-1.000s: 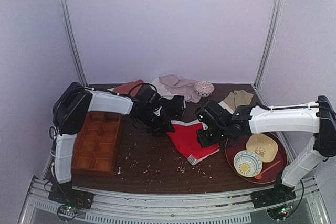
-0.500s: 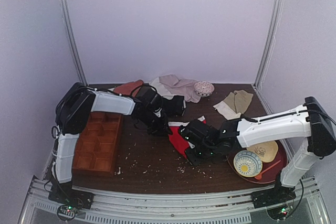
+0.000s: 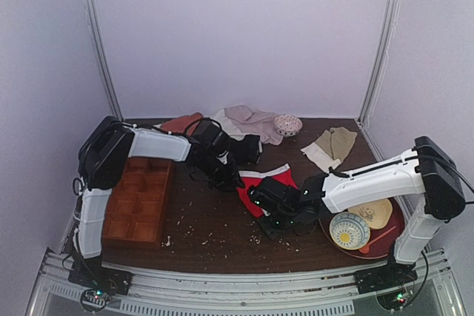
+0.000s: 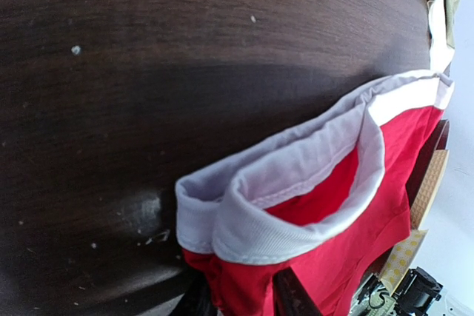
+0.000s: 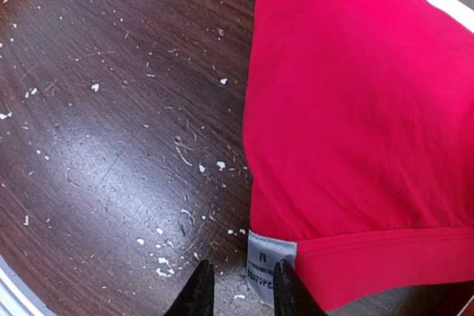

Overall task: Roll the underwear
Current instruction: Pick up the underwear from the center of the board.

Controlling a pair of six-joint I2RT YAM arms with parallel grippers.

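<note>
The worktop [image 3: 207, 227] is dark brown wood, and many small white crumbs lie on it. At its left side stands a wooden tray [image 3: 137, 201] with many compartments. At the right side there is a round red plate [image 3: 386, 240], and a patterned bowl [image 3: 349, 229] sits on it.

The underwear [image 3: 264, 181] lies in the middle of the worktop, between the two arms. It is bright red with a white waistband. In the left wrist view the waistband [image 4: 296, 175] is folded over on itself and stands up a little from the wood.

The left end effector [image 4: 244, 297] is at the left corner of the underwear. Its two dark fingers are closed on the red cloth just below the waistband.

The right end effector [image 5: 241, 279] is at the near side of the underwear, low over the worktop. Its fingers are narrow apart and they are open around the corner of the red hem. A small white label [image 5: 266, 266] with dark letters is sewn at this corner and it sits between the fingertips. I cannot read the letters well.
</note>
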